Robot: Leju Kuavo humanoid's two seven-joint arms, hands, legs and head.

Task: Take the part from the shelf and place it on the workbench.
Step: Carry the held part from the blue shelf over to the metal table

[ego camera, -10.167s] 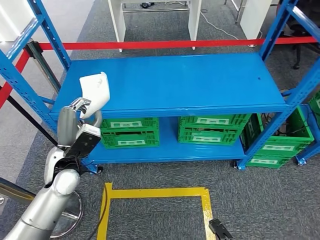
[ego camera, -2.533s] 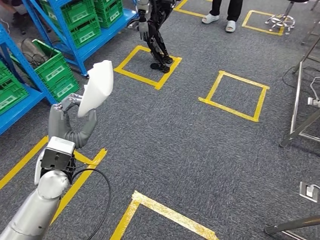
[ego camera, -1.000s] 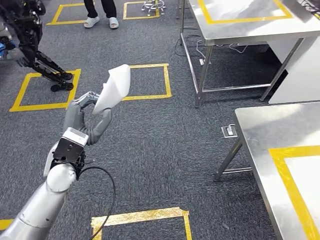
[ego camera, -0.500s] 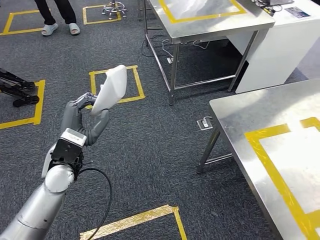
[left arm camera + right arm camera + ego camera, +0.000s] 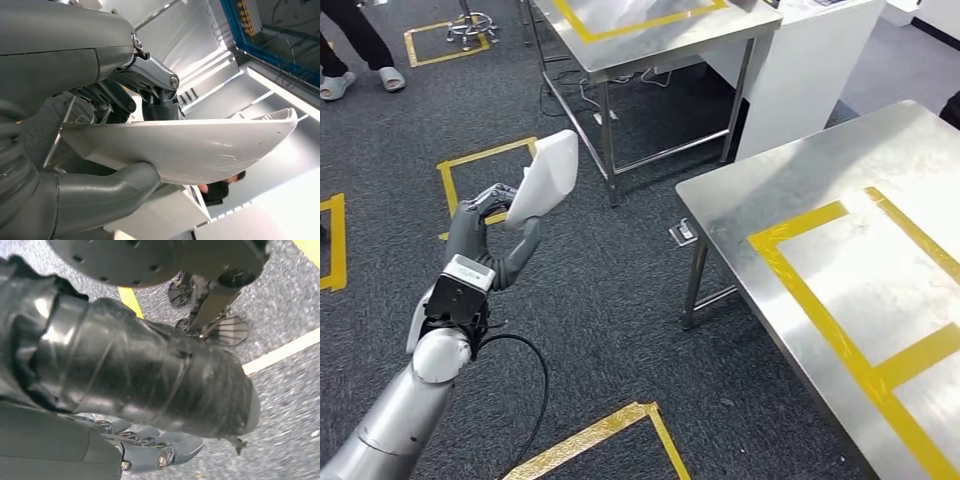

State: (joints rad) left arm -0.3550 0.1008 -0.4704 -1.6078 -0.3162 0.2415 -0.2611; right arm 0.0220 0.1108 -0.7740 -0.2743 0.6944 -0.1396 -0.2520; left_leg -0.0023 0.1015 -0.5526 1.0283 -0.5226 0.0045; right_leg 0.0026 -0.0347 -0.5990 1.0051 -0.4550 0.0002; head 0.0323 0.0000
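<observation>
At the left of the head frame you have the left hand [image 5: 482,228] raised over the dark carpet, grasping the white part [image 5: 545,178] at its lower end; the left wrist view confirms it, with the thumb under the shell and the darker fingers [image 5: 151,82] on top. The part sits in the upper left of the frame, well apart from the bench [image 5: 803,210] at the right. Its long axis runs from lower left to upper right in the head frame, with the broad, blunt end uppermost and the narrower end buried in the grasp. Judged from this, the pick from the shelf is done and the carry is under way; the set-down is not yet done. What remains for you is to close on the bench, bring the part over the steel top and its yellow tape outline [image 5: 848,290], and release it. The right hand [image 5: 151,452] hangs low over the floor; its fingers appear loosely curled with nothing in them, though I cannot tell for certain.
</observation>
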